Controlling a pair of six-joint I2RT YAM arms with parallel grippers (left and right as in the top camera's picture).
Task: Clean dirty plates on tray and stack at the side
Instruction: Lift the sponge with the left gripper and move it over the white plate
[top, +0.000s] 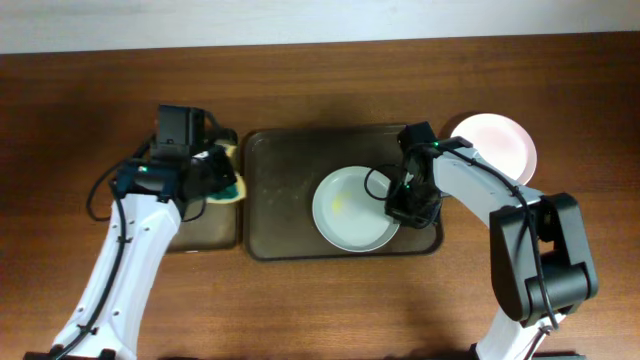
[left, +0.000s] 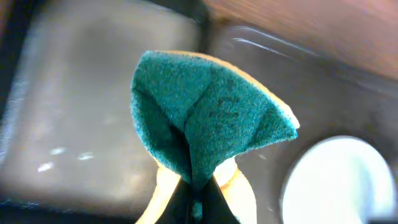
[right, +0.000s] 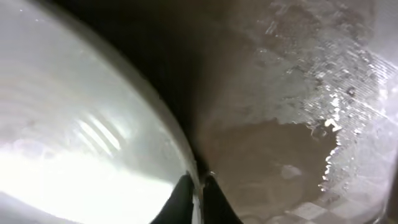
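Observation:
A white plate (top: 348, 208) with a faint yellow smear lies on the large brownish-grey tray (top: 278, 180). My right gripper (top: 403, 208) is shut on this plate's right rim; the right wrist view shows the fingers (right: 194, 194) pinching the rim of the plate (right: 74, 143). Another light pink plate (top: 500, 140) lies on the table to the right of the tray. My left gripper (top: 215, 180) is shut on a folded green and yellow sponge (top: 232, 187) at the tray's left edge. The left wrist view shows the sponge (left: 205, 118) held above the tray, with the plate (left: 342, 180) at the lower right.
A smaller dark tray (top: 205, 232) lies left of the large tray, under my left arm. The wooden table (top: 320, 310) surrounds both trays. The tray floor (right: 292, 93) looks wet and shiny.

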